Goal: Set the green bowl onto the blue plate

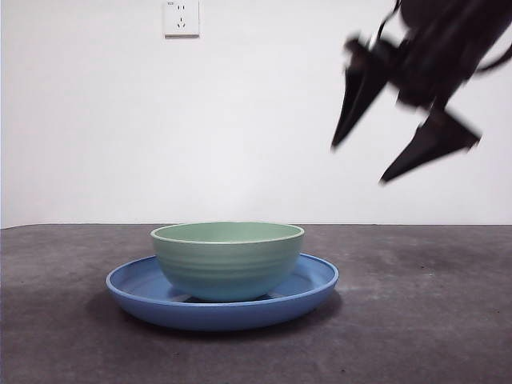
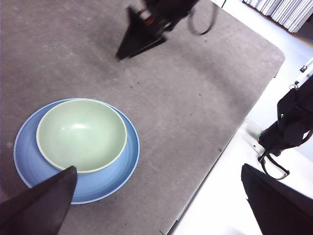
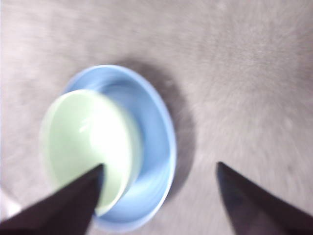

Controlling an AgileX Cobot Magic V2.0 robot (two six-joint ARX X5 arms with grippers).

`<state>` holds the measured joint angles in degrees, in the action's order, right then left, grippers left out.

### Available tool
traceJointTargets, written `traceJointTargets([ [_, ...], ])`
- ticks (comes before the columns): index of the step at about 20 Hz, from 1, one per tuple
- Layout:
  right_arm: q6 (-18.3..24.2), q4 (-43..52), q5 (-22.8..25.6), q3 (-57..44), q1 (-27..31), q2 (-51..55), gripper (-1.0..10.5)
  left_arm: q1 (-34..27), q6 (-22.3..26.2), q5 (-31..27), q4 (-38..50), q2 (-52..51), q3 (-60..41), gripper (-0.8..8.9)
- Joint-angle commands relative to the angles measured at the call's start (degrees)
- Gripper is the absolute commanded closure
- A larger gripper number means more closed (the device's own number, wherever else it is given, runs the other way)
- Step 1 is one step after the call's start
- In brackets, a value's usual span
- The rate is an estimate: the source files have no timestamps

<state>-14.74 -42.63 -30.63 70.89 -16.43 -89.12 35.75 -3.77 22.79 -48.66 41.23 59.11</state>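
On the plate point(image 1: 308, 290), mid-counter, your bowl point(image 1: 228, 260) sits upright. It looks rigid, glossy, chippable; pinch its rim. Right end effector point(image 1: 404, 132) hangs above, spread, empty; left end effector point(image 2: 161, 200) likewise spread.

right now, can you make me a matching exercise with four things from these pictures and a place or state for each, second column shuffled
Things:
1. green bowl
2. blue plate
3. right gripper
4. wall socket

Places or states:
A. on the white wall, above and behind the dishes
B. lying flat on the grey table, carrying another dish
C. in the air beside the dishes, jaws open, holding nothing
D. standing upright inside the wider dish

Pairs: 1-D, 2-B, 3-C, 4-A
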Motion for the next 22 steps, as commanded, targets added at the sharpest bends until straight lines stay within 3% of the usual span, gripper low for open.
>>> traceJointTargets([
  [1,3.06,-4.52,2.01,1.22,-0.37,7.17,4.5,0.33,0.04,0.35,0.31,0.24,0.72,0.59],
  [6,3.85,-15.06,12.35,1.22,-1.49,24.81,4.2,0.37,0.04,0.35,0.31,0.24,0.72,0.59],
  [8,3.8,-17.51,14.38,1.22,-1.86,29.68,4.0,0.37,0.04,0.37,0.33,0.24,0.72,0.59],
  [12,3.5,-22.95,14.56,1.22,-2.56,39.98,3.0,0.37,0.04,0.37,0.42,0.24,0.72,0.59],
  [22,8.15,-35.6,13.99,1.2,-2.75,53.44,3.0,0.37,0.11,0.35,0.7,0.31,0.72,0.67],
])
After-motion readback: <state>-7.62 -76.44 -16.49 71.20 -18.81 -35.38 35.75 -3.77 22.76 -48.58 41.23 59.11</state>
